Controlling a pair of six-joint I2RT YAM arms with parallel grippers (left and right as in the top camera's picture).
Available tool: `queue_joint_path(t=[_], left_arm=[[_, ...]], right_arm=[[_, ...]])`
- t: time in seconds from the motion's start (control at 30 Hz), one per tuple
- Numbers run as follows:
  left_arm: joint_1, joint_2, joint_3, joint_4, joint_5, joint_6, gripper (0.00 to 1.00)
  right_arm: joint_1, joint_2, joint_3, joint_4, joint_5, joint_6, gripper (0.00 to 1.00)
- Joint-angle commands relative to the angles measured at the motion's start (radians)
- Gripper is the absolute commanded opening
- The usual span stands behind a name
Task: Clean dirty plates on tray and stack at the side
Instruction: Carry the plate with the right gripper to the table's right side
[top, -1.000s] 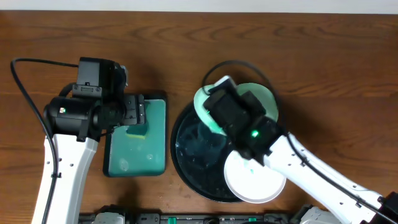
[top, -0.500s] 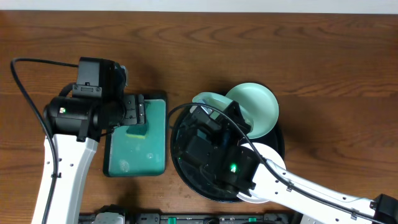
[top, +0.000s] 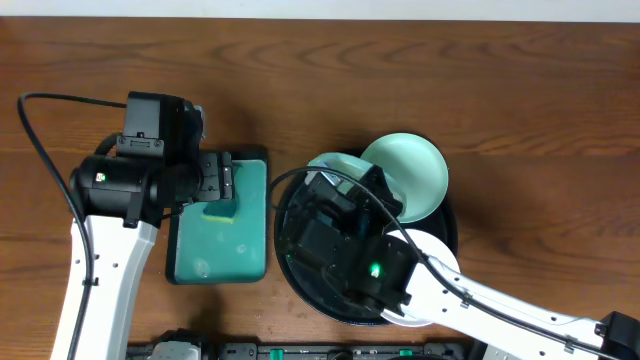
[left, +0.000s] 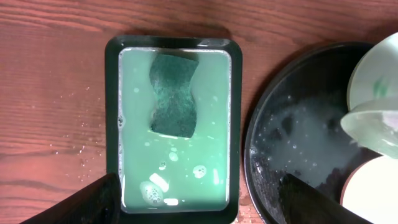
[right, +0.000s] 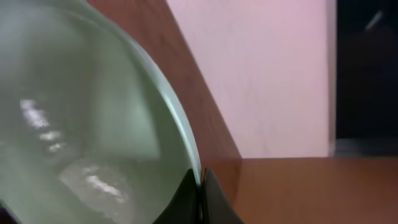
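My right gripper (right: 200, 186) is shut on the rim of a pale mint-green plate (right: 74, 112) and holds it tilted above the large black tray (top: 283, 240). From overhead this plate (top: 412, 170) hangs over the tray's far rim, with the gripper (top: 384, 197) at its near edge. A second mint plate (top: 335, 163) shows nearly whole beside my arm; one mint plate in the left wrist view (left: 380, 65) has teal smears. The white plate (top: 441, 258) lies on the tray's near right, mostly under my right arm. My left gripper (left: 202, 186) is open and empty.
A green rectangular tray (top: 218, 272) of soapy water holds a dark sponge (left: 174, 93) at its far end, left of the black tray (left: 261, 162). The black tray's floor is wet and foamy. Bare wood lies around both trays.
My right arm has turned and risen a little over the tray, with the mint plate still in the gripper. The left arm has not moved.
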Motion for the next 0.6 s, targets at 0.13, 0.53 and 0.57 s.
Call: queue_joint_path(t=[0.13, 0.53, 0.57], left_arm=[[0.000, 0.005, 0.000, -0.003, 0.003, 0.017, 0.81], [0.000, 0.005, 0.000, -0.002, 0.003, 0.017, 0.81], [0.000, 0.005, 0.000, -0.002, 0.003, 0.017, 0.81]], right_arm=[[-0.037, -0.009, 0.022, -0.088, -0.217, 0.285, 0.01], [-0.492, -0.031, 0.022, 0.027, -0.941, 0.475, 0.01], [-0.543, -0.036, 0.022, 0.054, -1.007, 0.475, 0.01]])
